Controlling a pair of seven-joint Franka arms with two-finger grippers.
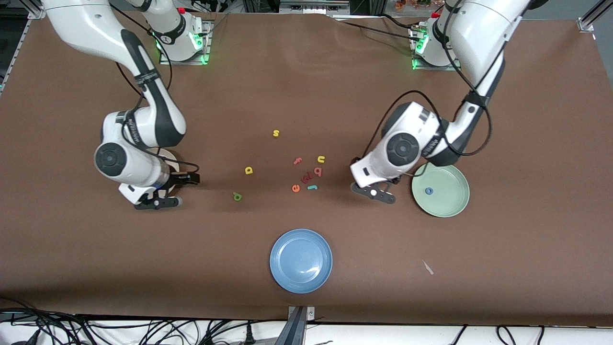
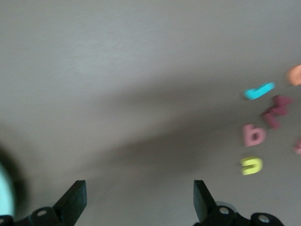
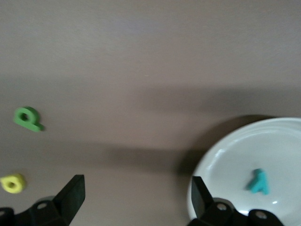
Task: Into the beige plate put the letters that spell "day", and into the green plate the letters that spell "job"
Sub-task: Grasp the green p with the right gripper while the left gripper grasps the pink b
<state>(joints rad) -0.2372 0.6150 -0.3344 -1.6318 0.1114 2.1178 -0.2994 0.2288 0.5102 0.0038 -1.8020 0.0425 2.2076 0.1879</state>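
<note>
Judging by what lies where, you are about a third through. The blue "o" [image 1: 429, 190] sits in the green plate [image 1: 452, 203], toward the left arm's end of the bench, and the right wrist view shows the teal "y" [image 3: 258, 181] lying in the beige plate [image 3: 282, 136], toward the right arm's end.

Four letters are left. The yellow round-bowled letter [image 1: 248, 170] and the olive-green round-bowled letter [image 1: 237, 196] lie on the bare bench between the beige plate and the middle cluster; both belong in the beige plate. The pinkish-red "b" [image 1: 318, 171] and the teal "j" [image 1: 312, 187] lie in that cluster, mixed with an orange "e" [image 1: 296, 188], a salmon "f" [image 1: 298, 161] and a yellow "u" [image 1: 321, 159]. A yellow "s" [image 1: 276, 133] lies apart, closer to the arms' edge, and the blue plate [image 1: 300, 260] holds nothing.

Your left pincer [image 1: 374, 192] hangs just beside the green plate with its fingers spread wide and nothing between them; your right pincer [image 1: 158, 202] is over the beige plate's edge, likewise spread and empty.

From the front the right arm covers nearly all of the beige plate. A dark pinkish piece beside the "b" is too blurred to read.
</note>
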